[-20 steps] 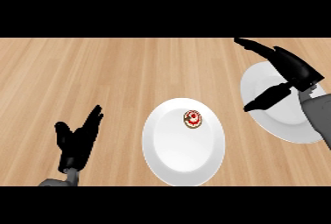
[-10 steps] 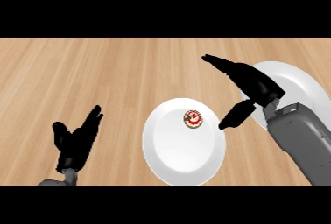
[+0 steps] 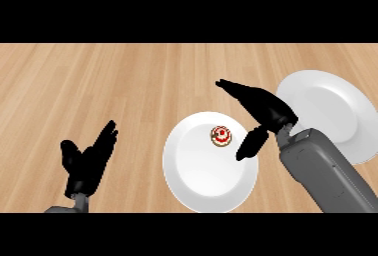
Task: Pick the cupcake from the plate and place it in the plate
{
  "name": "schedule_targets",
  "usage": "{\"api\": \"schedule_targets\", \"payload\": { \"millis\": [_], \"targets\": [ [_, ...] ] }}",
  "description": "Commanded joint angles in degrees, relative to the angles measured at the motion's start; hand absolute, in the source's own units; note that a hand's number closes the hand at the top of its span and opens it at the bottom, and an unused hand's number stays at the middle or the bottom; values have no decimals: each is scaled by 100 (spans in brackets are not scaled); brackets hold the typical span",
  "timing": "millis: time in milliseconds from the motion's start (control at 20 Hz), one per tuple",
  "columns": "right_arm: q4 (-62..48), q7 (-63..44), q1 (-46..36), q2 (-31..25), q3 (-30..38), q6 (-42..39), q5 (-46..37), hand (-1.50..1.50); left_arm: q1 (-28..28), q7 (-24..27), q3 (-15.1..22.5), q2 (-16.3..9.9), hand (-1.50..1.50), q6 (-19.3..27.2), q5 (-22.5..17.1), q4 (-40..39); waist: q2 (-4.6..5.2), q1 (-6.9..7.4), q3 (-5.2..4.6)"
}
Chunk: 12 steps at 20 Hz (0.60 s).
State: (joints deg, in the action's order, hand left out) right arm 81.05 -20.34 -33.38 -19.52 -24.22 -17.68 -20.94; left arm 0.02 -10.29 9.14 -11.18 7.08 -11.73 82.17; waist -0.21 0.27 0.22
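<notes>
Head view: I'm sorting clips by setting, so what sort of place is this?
Probably a kitchen or dining counter: a light wooden counter top, two white plates, the near plate carrying a cupcake, the far plate bare where visible.

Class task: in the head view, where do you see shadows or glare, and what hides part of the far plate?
Head view: even light, no glare; the right robot hand and its forearm cover the far plate's left edge.

The right hand (image 3: 264,106) has swung left, off the far plate (image 3: 332,107) it covered a second ago. It now hangs open with fingers spread just right of the cupcake (image 3: 221,135), thumb over the near plate's (image 3: 203,175) rim.
</notes>
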Motion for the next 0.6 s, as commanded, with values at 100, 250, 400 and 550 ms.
{"api": "schedule_targets", "payload": {
  "millis": [100,250,400,550],
  "targets": [
    [748,-435,588,460,-144,-113,-490,-150,97,-346,-105,-4,0,-119,25,193,10,-29,-22],
    [9,-69,281,733,-13,-113,-857,-150,126,-52,-57,201,0,-160,179,-138,21,-6,-23],
    [-184,85,314,485,-45,-63,-1212,-150,-256,218,-277,221,0,-288,116,-730,30,-26,-24],
    [-340,-144,388,843,-221,126,-1668,-150,158,-285,-150,202,0,-150,169,121,21,11,-21]
  ]
}}
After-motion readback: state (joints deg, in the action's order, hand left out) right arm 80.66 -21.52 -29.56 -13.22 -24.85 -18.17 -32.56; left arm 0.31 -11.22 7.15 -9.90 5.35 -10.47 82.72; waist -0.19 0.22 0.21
